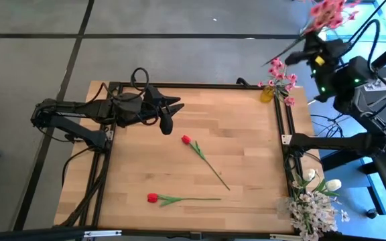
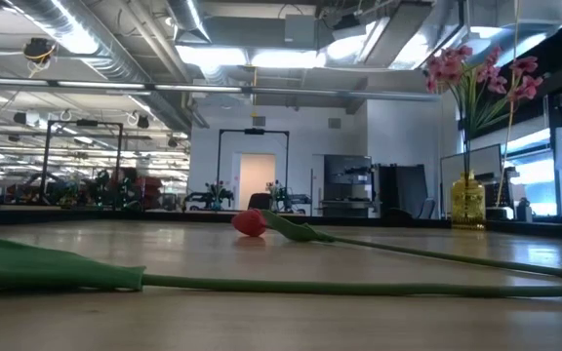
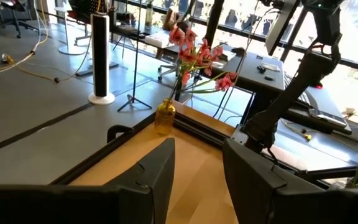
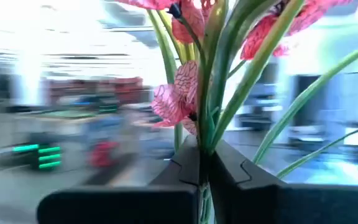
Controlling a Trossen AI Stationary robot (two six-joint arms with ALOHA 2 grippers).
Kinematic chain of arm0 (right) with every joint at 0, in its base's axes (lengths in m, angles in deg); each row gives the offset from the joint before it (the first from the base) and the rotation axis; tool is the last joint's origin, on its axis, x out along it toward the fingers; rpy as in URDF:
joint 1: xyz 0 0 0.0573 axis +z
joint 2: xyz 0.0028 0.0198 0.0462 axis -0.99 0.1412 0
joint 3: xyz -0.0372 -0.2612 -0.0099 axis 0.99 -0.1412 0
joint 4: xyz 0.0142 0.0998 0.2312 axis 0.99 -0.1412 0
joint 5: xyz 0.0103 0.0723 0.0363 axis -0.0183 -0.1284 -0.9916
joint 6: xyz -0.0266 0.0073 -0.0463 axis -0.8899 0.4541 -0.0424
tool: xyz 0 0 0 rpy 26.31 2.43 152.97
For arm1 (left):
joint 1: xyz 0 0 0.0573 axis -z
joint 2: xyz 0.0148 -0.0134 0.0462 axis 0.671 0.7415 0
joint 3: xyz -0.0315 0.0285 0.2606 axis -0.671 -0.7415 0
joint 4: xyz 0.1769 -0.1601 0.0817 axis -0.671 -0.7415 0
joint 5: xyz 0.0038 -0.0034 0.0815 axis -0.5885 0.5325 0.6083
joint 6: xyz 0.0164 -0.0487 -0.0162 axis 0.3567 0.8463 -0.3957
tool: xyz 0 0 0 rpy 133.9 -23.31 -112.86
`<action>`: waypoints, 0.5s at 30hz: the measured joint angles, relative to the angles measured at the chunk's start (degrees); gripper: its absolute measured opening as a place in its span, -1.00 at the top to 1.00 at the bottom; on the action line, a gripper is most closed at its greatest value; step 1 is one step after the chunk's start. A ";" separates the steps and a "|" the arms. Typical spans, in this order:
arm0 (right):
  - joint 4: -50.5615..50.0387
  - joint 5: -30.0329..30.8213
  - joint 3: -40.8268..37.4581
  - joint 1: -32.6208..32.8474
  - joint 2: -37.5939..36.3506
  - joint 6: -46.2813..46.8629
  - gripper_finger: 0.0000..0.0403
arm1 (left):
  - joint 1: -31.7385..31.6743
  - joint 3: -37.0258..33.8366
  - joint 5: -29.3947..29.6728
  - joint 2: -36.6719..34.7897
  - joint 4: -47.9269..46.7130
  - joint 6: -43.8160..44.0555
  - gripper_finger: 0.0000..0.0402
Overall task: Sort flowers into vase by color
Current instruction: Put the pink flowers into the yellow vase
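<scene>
Two red tulips lie flat on the wooden table: one (image 1: 186, 140) near the middle, one (image 1: 153, 197) toward the near edge. A yellow vase (image 1: 267, 92) with pink blossoms (image 2: 476, 73) stands at the far right corner. White flowers (image 1: 313, 201) stand at the near right corner. My right gripper (image 1: 311, 41) is raised beyond the far right corner, shut on a spray of pink blossoms (image 1: 327, 10). My left gripper (image 1: 169, 117) hovers open over the table's far left part with nothing between its fingers (image 3: 160, 174). My right gripper pinches the spray's bunched green stems (image 4: 205, 140) between its two fingers. The stems rise out of the shut fingers, with pink blossoms (image 4: 179, 99) fanning out just beyond them. The spray is lifted clear of the table and the vase.
A dark metal frame (image 1: 283, 127) runs round the table's edges. The right arm's base and cables (image 1: 340, 140) stand off the right edge. The wood between the tulips and the yellow vase is bare.
</scene>
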 joint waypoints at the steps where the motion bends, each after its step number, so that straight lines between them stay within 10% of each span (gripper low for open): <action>1: 1.30 2.00 0.00 -1.59 0.63 -1.77 0.94 | 0.00 0.00 0.00 -0.01 0.00 0.00 0.35; 15: -6.60 -1.94 -0.11 -24.47 7.39 10.11 0.95 | 0.00 0.00 1.41 -0.01 0.58 1.16 0.35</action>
